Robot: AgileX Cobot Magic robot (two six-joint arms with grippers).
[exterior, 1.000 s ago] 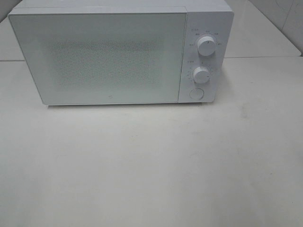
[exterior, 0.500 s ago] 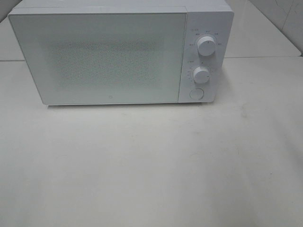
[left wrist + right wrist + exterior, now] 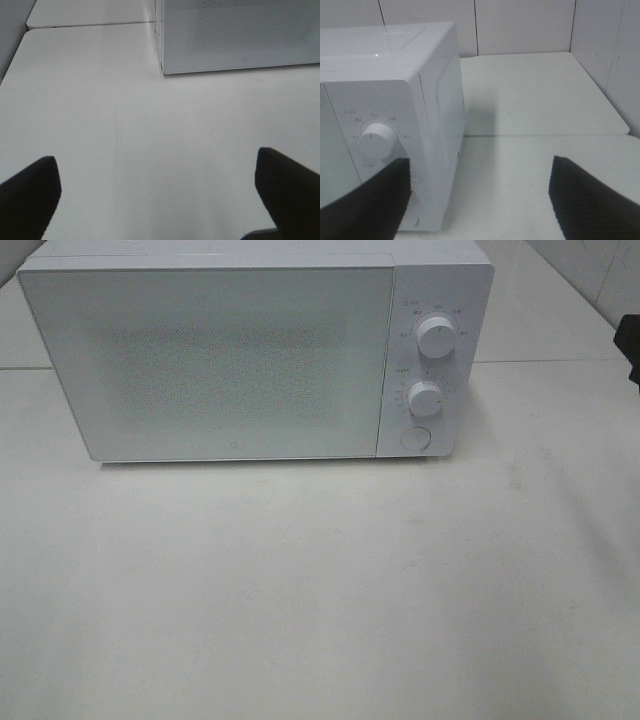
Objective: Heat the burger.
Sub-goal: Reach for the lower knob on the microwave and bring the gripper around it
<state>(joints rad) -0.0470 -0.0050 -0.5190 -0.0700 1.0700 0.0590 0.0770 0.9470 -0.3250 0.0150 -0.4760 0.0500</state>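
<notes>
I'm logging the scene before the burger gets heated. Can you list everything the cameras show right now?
microwave: one, white, at the back of the table, door shut.
upper knob: one, white, microwave's right panel.
lower knob: one, white, under the upper knob.
round button: one, white, below both knobs.
table: one, white, under the microwave.
tiled wall: white, behind the table.
burger: none in view.
dark shape: one, black, right edge of the high view; part of the right hand.
left hand: black, open, over bare table.
right hand: black, open, beside the microwave's knob end.
</notes>
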